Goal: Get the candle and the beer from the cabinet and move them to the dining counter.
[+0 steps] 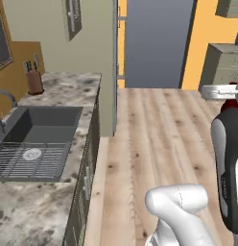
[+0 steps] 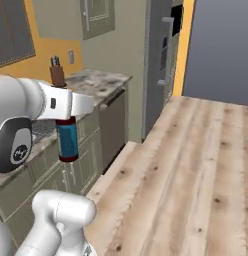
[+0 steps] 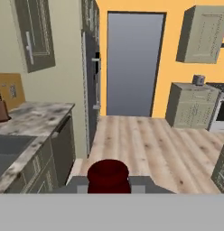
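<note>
My gripper (image 2: 66,118) is shut on the beer (image 2: 67,141), a small dark bottle with a blue-looking label that hangs upright below the white hand, above the floor beside the sink counter. In the hand view the beer's dark red cap (image 3: 108,175) sits between the two grey fingers (image 3: 142,183). At the right edge of the left base view the hand (image 1: 220,91) shows with a bit of the red cap (image 1: 230,103) under it. A grey-green upper wall cabinet (image 3: 35,36) with a long bar handle hangs shut on the left wall. The candle is out of view; the edge of the dining counter's base shows at the right edge of the hand view.
A marble counter (image 1: 68,91) with a dark sink (image 1: 39,127) and a knife block (image 1: 34,81) runs along the left. Tall dark units (image 3: 90,67) stand past it. Open wooden floor (image 1: 154,134) leads to a grey door (image 3: 132,63). Low cabinets (image 3: 193,106) stand at the far right.
</note>
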Available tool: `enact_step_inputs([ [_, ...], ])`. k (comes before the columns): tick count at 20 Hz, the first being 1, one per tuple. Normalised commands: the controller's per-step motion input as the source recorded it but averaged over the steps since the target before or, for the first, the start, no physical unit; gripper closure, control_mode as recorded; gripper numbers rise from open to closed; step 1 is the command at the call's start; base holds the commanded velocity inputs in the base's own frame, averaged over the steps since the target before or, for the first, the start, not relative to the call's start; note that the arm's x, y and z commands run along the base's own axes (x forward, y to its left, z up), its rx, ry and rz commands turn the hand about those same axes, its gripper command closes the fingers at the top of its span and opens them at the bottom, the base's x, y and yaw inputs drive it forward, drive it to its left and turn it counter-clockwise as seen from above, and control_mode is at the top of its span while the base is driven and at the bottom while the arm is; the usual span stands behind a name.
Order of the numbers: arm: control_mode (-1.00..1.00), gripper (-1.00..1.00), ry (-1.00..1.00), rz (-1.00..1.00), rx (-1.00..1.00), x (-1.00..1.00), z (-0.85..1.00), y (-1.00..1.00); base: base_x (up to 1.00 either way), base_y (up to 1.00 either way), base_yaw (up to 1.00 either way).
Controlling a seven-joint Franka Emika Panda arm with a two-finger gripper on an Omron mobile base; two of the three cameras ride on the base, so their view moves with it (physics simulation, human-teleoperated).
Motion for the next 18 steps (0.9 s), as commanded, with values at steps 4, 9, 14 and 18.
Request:
enact_step_inputs([
  [4,1.0,1.0,0.0,0.0,0.0,0.0,0.0,0.0,0.43,-0.11,-0.71],
  [9,1.0,1.0,0.0,0.0,0.0,0.0,0.0,0.0,0.54,-0.03,-0.68],
  [14,1.0,1.0,0.0,0.0,0.0,0.0,0.0,0.0,0.83,0.0,-0.52],
  [18,1.0,1.0,0.0,0.0,0.0,0.0,0.0,0.0,1.0,0.0,-0.16],
])
